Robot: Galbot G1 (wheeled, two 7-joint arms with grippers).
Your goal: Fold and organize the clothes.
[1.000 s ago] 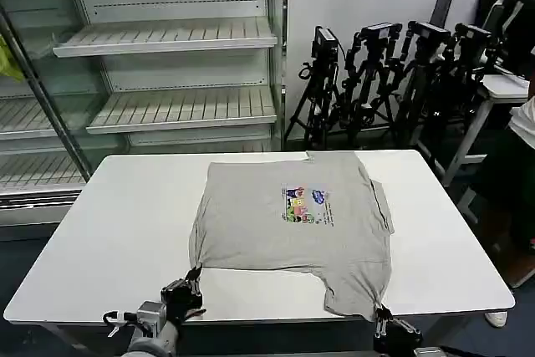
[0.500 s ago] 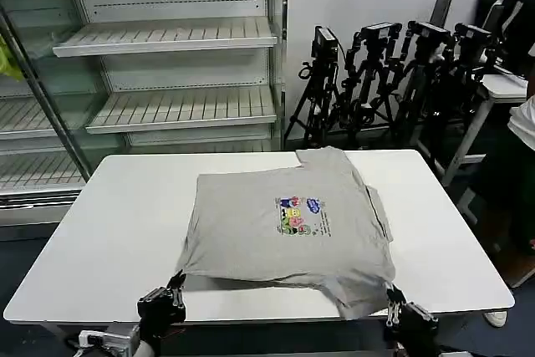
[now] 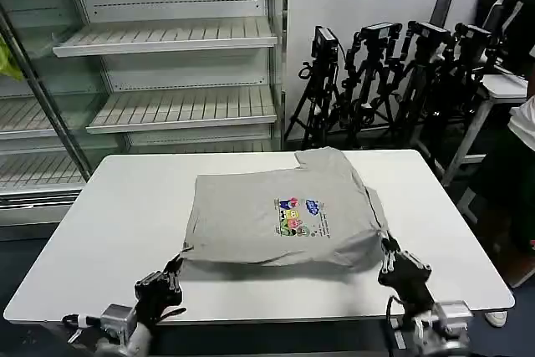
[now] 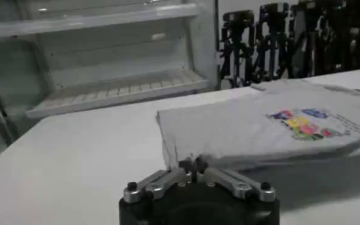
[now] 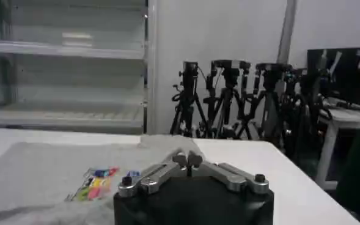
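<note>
Both grippers sit low in the frame: the left gripper (image 3: 174, 269) and right gripper (image 3: 387, 250) each pinch a near corner of the light grey soft T-shirt (image 3: 280, 219). It lies mid-frame on the white tabletop (image 3: 125, 223), its cartoon print (image 3: 300, 217) facing up.

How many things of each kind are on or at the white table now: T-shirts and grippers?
Grey T-shirt: 1
Grippers: 2, the left gripper and the right gripper, each at a near corner of the shirt
White table: 1
Total: 4
</note>
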